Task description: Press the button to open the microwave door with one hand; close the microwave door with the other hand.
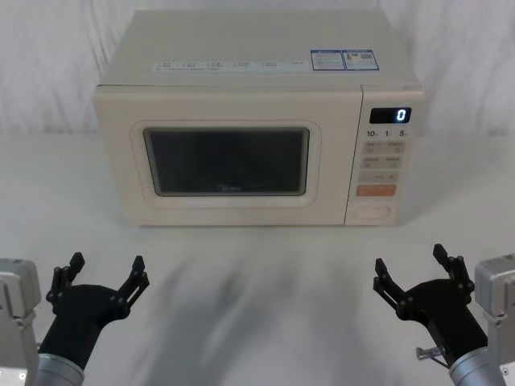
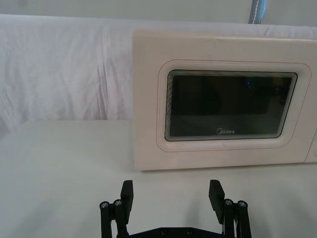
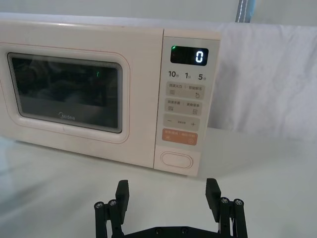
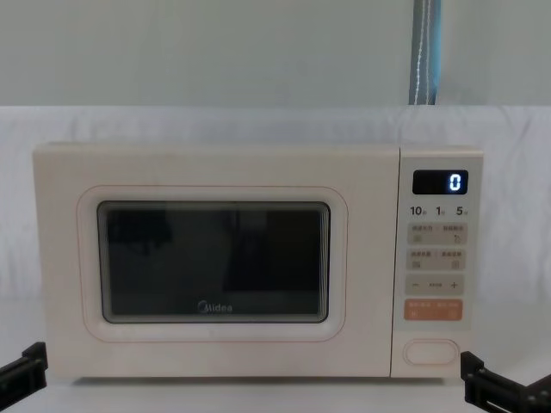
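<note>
While both arms sit low at the near edge of the white table (image 1: 257,314), the right end effector (image 1: 412,272) occupies the lower right of the head view and the left end effector (image 1: 103,275) the lower left, each with its fingers spread wide and nothing between them. In the right wrist view the two black fingertips (image 3: 122,191) stand well apart at the bottom of the frame, framing bare table, and the left wrist view shows the same wide gap.

Farther off, well apart from both, the microwave stands square-on with the microwave door (image 1: 225,161) shut flush against the body. The button (image 1: 373,213) sits at the bottom of the control panel, in the right-centre of the head view, just below the orange rectangular button (image 1: 376,190) and well below the lit display (image 1: 390,116).

The relation that matters: the button lies ahead of the right end effector and a little toward the frame's centre from it, while from the left end effector it lies far across the frame. The right arm is clearly the nearer, so I judge it the natural one to press. The button's long axis runs horizontally. The left end effector faces the door's left half, which would suit it for closing the door once it swings out.
</note>
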